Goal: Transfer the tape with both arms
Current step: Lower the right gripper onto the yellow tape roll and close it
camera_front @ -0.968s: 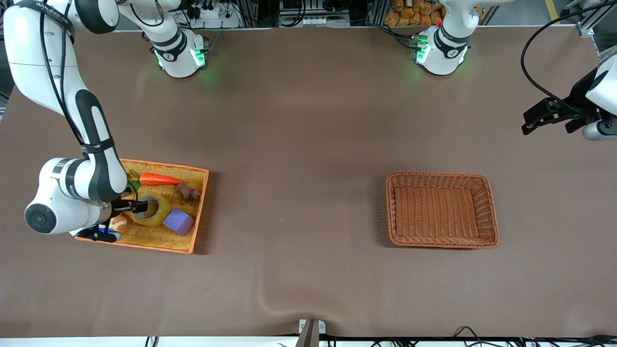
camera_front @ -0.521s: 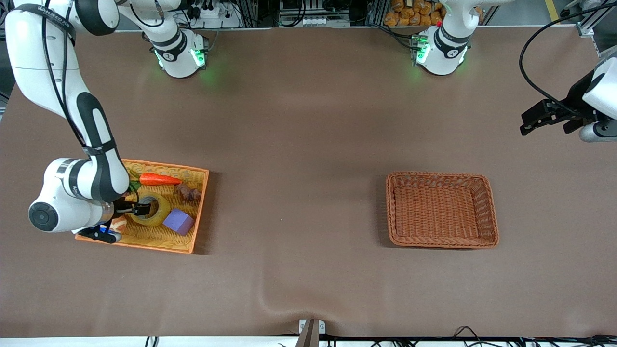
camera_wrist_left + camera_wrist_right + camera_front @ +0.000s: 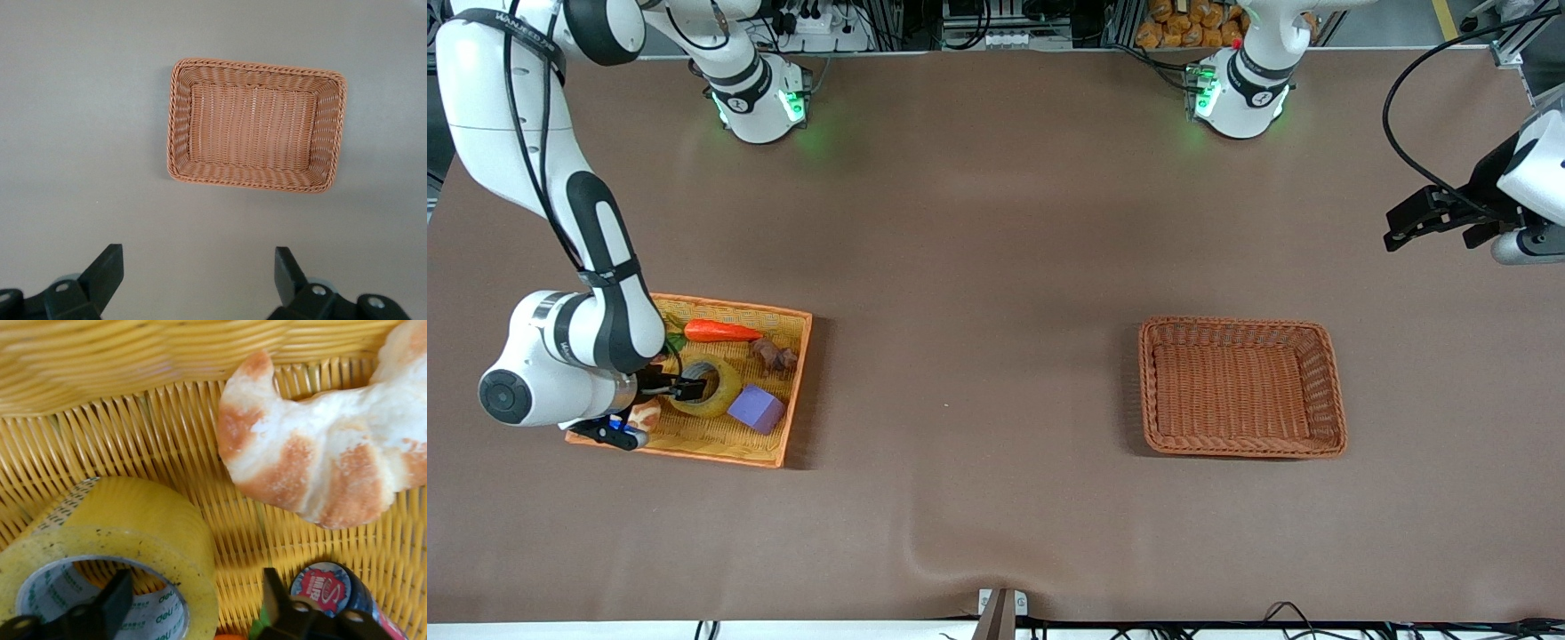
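Note:
The tape [image 3: 713, 391] is a yellowish roll with a grey-white core, lying flat in the orange tray [image 3: 738, 308] at the right arm's end of the table. My right gripper [image 3: 685, 387] is down in the tray, open. In the right wrist view the right gripper [image 3: 195, 587] straddles the wall of the tape [image 3: 127, 520], with one finger inside the core and the other outside, neither pressed against it. My left gripper [image 3: 1405, 227] hangs open and empty over bare table at the left arm's end. It also shows in the left wrist view [image 3: 197, 257].
The tray also holds a croissant [image 3: 320, 467], a carrot [image 3: 720, 332], a purple block [image 3: 756, 409], a small brown thing [image 3: 774, 356] and a small round tin [image 3: 333, 593]. A brown wicker basket [image 3: 1240, 323] stands toward the left arm's end, seen from above in the left wrist view [image 3: 257, 63].
My right gripper has sunk a little lower around the tape's wall. My left gripper has hardly moved.

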`<state>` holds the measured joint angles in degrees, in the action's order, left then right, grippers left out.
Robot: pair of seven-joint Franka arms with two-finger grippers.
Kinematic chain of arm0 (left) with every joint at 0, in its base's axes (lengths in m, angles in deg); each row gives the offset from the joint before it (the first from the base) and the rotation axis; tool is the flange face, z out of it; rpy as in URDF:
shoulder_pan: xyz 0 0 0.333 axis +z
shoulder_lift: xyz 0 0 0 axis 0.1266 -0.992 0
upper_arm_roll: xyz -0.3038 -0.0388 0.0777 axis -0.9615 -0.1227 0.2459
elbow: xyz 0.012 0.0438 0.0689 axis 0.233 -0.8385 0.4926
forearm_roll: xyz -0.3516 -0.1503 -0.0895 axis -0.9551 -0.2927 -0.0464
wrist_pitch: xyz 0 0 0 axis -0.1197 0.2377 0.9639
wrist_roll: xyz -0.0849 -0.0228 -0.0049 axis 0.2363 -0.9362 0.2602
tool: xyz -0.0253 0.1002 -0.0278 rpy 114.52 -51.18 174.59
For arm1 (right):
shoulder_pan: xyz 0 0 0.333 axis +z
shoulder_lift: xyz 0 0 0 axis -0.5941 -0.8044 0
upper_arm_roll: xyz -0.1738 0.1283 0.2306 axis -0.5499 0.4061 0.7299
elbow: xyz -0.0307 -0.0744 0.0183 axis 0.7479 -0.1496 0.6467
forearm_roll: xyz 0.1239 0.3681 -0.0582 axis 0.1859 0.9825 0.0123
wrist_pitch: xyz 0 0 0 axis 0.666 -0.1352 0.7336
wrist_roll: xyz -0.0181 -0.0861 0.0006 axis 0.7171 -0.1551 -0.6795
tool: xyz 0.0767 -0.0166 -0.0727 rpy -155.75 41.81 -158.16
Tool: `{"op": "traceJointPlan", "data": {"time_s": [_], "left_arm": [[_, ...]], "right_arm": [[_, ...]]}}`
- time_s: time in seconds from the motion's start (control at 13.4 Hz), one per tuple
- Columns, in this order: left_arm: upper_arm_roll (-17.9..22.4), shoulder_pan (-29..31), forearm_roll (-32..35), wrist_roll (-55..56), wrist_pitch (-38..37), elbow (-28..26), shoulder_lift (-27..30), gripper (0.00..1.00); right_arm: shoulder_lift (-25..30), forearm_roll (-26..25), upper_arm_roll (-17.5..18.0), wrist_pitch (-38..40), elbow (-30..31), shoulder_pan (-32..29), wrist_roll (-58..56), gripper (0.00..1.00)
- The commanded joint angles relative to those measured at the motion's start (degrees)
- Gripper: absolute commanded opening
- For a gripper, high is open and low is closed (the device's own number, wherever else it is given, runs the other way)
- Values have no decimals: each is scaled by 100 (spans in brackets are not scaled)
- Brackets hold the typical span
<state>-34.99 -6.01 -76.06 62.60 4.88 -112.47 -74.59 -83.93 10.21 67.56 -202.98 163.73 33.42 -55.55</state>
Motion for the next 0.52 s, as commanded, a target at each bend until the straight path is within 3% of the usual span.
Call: {"op": "traceJointPlan", "data": {"time_s": [0.0,0.45], "left_arm": [[-39,32,14,76,80,-69,59,100],[-39,23,14,76,212,-157,41,100]], "right_arm": [[81,-15,11,-59,111,-22,253,0],[90,-15,2,-85,93,-40,642,0]]}}
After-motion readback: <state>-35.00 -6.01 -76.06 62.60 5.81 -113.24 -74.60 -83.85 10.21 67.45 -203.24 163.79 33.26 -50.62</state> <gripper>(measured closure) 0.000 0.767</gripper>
